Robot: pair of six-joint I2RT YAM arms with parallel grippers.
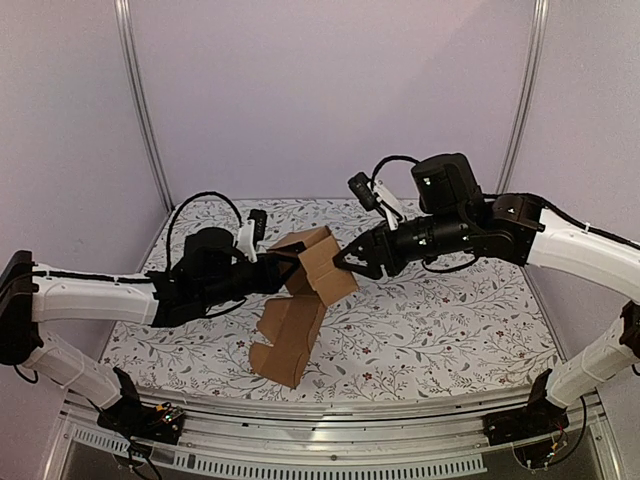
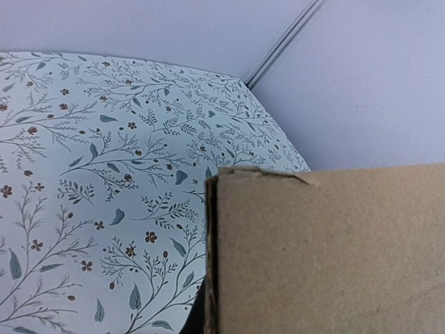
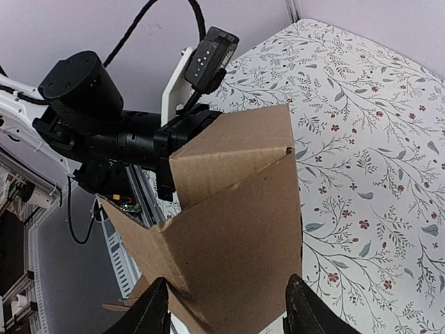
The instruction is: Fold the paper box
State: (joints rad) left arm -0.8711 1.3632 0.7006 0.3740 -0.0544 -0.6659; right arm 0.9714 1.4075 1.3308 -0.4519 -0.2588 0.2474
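Observation:
The paper box (image 1: 312,268) is a brown, partly folded carton held above the table, with a long flap section (image 1: 288,340) hanging down to the cloth. My left gripper (image 1: 284,262) is shut on the box's left edge. In the left wrist view the cardboard (image 2: 327,257) fills the lower right and hides the fingers. My right gripper (image 1: 347,266) is at the box's right side. In the right wrist view its fingers (image 3: 154,313) stand wide apart on either side of a folded panel (image 3: 236,229), open. The left gripper (image 3: 177,136) shows behind the box there.
The table (image 1: 450,320) has a white cloth with a floral print. Plain walls and two metal posts (image 1: 140,100) close off the back and sides. A metal rail (image 1: 330,435) runs along the near edge between the arm bases.

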